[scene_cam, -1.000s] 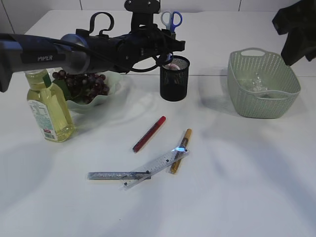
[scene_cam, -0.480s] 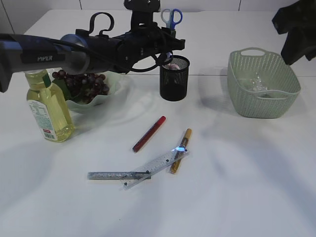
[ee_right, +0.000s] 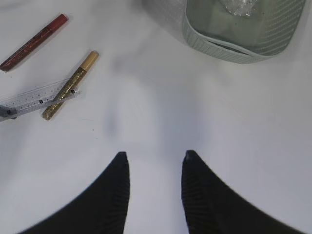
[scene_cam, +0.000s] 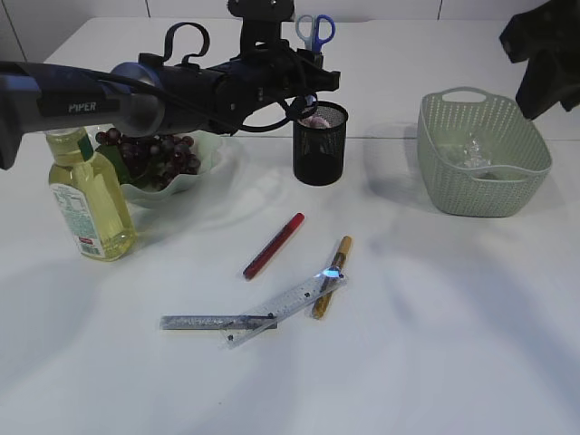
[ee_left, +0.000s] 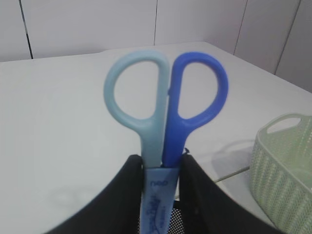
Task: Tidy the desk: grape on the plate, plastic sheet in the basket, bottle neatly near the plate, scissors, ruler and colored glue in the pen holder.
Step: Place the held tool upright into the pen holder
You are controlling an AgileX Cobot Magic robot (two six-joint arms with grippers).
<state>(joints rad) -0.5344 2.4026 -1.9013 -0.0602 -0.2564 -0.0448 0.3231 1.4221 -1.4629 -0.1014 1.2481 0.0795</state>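
My left gripper point(ee_left: 161, 163) is shut on the scissors point(ee_left: 165, 102), which point down with their light-blue and dark-blue handles point(scene_cam: 314, 33) up, over the black mesh pen holder point(scene_cam: 321, 145). The clear ruler point(scene_cam: 285, 306) lies on the table across a silver glue stick point(scene_cam: 213, 322) and a gold one point(scene_cam: 332, 276). A red glue stick point(scene_cam: 274, 246) lies nearer the holder. Grapes point(scene_cam: 149, 154) sit on the pale green plate point(scene_cam: 213, 161), and the yellow bottle point(scene_cam: 86, 195) stands left of it. The plastic sheet point(scene_cam: 471, 149) lies in the green basket point(scene_cam: 480, 195). My right gripper point(ee_right: 155, 156) hangs open over bare table.
The right arm point(scene_cam: 544, 54) is a dark shape at the upper right, above the basket point(ee_right: 234, 46). From the right wrist I see the red glue stick point(ee_right: 34, 41), the gold one point(ee_right: 70, 85) and the ruler point(ee_right: 36, 100) to the left.
The left gripper has edged slightly upward with the scissors. Nothing else has moved.
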